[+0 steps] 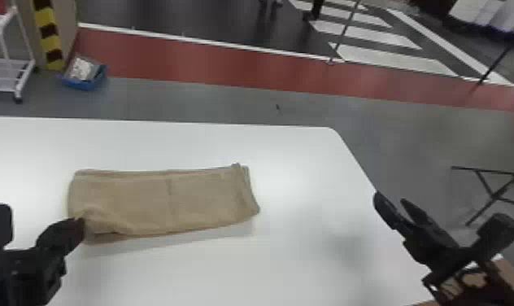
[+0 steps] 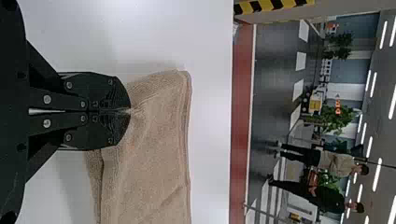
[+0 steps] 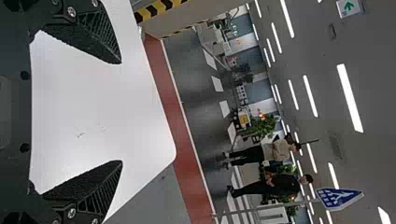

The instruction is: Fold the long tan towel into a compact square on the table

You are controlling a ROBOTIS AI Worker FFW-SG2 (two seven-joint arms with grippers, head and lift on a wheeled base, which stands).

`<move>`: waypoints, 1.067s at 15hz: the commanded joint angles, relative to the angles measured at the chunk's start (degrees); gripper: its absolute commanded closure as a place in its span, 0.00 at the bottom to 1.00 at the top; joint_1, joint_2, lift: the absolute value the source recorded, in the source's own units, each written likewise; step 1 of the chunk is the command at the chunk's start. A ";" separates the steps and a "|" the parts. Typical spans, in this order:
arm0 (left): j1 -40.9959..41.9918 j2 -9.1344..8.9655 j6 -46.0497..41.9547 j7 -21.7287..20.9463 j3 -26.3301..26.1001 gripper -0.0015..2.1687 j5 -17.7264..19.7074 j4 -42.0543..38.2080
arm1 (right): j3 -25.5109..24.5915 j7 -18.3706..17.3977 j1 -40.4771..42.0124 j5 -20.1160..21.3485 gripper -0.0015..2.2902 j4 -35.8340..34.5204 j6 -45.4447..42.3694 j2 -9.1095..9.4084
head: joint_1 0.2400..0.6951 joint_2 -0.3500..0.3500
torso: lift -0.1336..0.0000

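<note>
The tan towel (image 1: 146, 203) lies as a folded, flat strip across the white table, its left part slightly wrinkled. At its near left corner is my left gripper (image 1: 81, 221). In the left wrist view the left gripper (image 2: 130, 111) is shut on the edge of the towel (image 2: 154, 140), pinching up small creases. Off to the right, by the table's right edge and apart from the towel, my right gripper (image 1: 390, 203) stands open. The right wrist view shows the right gripper (image 3: 121, 112) with its fingers wide apart and nothing between them.
The white table (image 1: 301, 171) has its far right corner beyond the towel, with its right edge slanting down toward my right arm. On the floor behind are a blue bin (image 1: 85, 77) and a white cart (image 1: 8, 61); a black folding stand (image 1: 496, 187) is at the right.
</note>
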 commanded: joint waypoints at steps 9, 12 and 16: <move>3.98 -0.15 -12.25 3.49 3.03 0.01 -6.40 -6.12 | 5.88 -0.28 -1.31 2.82 0.05 -5.30 8.78 0.26 | 1.00 0.00 | 0.07; 1.96 -0.59 -13.31 3.14 -0.92 0.04 -7.72 -5.33 | 11.16 -2.91 -0.87 4.23 0.05 -8.20 8.60 1.84 | 1.00 0.10 | 0.07; -6.92 -2.26 -12.43 1.39 -13.49 0.23 -12.11 5.83 | 17.92 -3.44 0.44 8.45 0.05 -10.13 8.08 2.95 | 1.00 0.11 | 0.07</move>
